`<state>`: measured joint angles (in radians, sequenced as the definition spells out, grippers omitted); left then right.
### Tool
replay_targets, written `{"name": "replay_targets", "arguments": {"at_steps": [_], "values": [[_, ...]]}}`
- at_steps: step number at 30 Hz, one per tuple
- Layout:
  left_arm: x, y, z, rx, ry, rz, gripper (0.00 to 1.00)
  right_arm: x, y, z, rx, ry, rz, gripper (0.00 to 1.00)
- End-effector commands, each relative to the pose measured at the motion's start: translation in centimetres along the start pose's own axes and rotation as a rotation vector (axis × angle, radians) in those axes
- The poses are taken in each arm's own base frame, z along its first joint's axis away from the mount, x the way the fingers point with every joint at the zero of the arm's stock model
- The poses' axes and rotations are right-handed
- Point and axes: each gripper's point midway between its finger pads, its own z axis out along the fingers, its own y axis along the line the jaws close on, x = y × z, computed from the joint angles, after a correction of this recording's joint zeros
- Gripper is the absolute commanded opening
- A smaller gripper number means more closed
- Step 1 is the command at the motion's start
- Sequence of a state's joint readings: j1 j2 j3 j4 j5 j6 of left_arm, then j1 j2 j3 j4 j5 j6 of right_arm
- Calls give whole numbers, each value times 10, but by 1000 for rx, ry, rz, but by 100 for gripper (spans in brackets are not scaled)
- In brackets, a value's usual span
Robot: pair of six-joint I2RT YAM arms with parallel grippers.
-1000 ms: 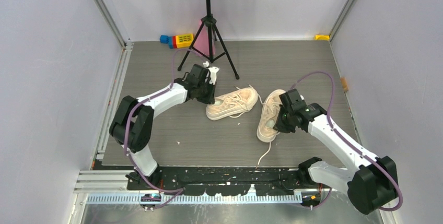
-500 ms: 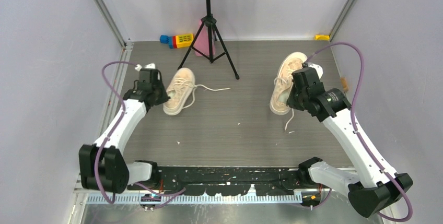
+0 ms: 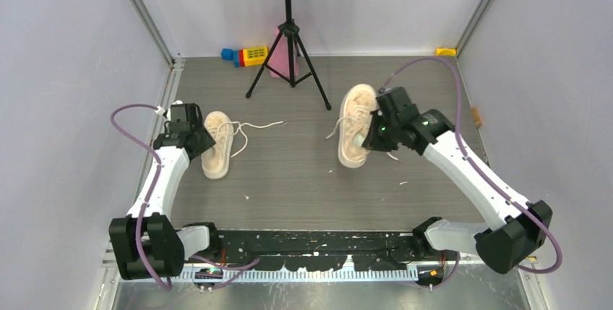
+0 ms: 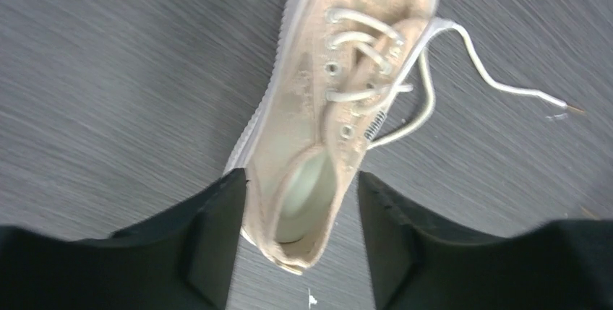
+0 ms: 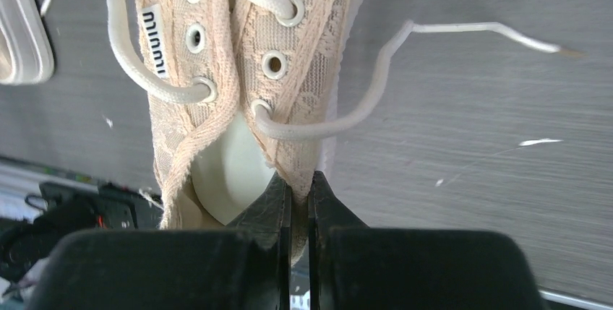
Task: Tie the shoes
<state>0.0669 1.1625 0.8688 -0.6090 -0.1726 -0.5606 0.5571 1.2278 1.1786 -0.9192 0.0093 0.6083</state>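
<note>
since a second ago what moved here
The left cream lace sneaker was dragged leftward, left fingers now open above its heel; the right cream lace sneaker went rightward, then back inward, right fingers pinching its collar. Black tripod stand and coloured toy blocks stayed.

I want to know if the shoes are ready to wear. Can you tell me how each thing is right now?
Shoe by the left arm: untied, laces loose.
Shoe by the right arm: untied, pinched at its back rim.
Left tool: open, above its shoe's heel.
Right tool: shut on its shoe's back rim.
Music stand: standing upright.
</note>
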Motion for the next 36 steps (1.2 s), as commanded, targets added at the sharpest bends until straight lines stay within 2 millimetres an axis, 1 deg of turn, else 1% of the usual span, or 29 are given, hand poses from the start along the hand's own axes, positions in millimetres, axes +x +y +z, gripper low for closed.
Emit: {"name": "replay_targets", "arguments": {"at_steps": [1,2,3,4,6,7,8,9,11,12,16,17,20,22,24,27,30,34,36], "values": [[-14,-28,-27,152,-19,24,70,-5,71,8,-185,-57,-11,0],[-14,-32,-35,182,-32,33,75,-6,81,6,-196,-58,-37,0],[-15,-37,-44,220,-50,48,81,-13,84,4,-180,-82,-49,0],[-14,-46,-53,275,-66,70,83,-18,87,1,-180,-90,-55,0],[-10,-72,-70,439,-88,106,89,-30,92,-9,-181,-118,-81,0],[-8,-86,-80,527,-98,128,96,-35,92,-14,-178,-130,-95,0],[-2,-102,-90,622,-98,155,99,-40,93,-20,-178,-138,-104,0],[5,-117,-100,711,-97,178,99,-43,92,-25,-176,-138,-108,0],[16,-140,-113,831,-121,238,97,-48,93,-37,-196,-131,-112,0],[20,-150,-117,869,-135,264,95,-44,100,-45,-247,-94,-119,0],[38,-188,-134,1040,-189,366,92,-40,113,-75,-337,-45,-137,0],[42,-196,-138,1084,-205,384,92,-39,115,-83,-353,-40,-141,0],[46,-219,-154,1215,-274,423,89,-39,116,-104,-376,-48,-153,0],[49,-232,-164,1290,-311,455,84,-41,117,-116,-388,-57,-161,0],[56,-243,-165,1321,-319,489,83,-42,117,-125,-397,-64,-164,0],[70,-256,-162,1341,-304,526,81,-43,119,-132,-407,-64,-172,0],[81,-267,-155,1354,-284,543,77,-45,118,-133,-401,-68,-176,0],[88,-276,-147,1354,-278,546,71,-46,117,-135,-401,-74,-163,0],[92,-280,-148,1381,-274,548,73,-46,116,-136,-400,-72,-151,0]]}}
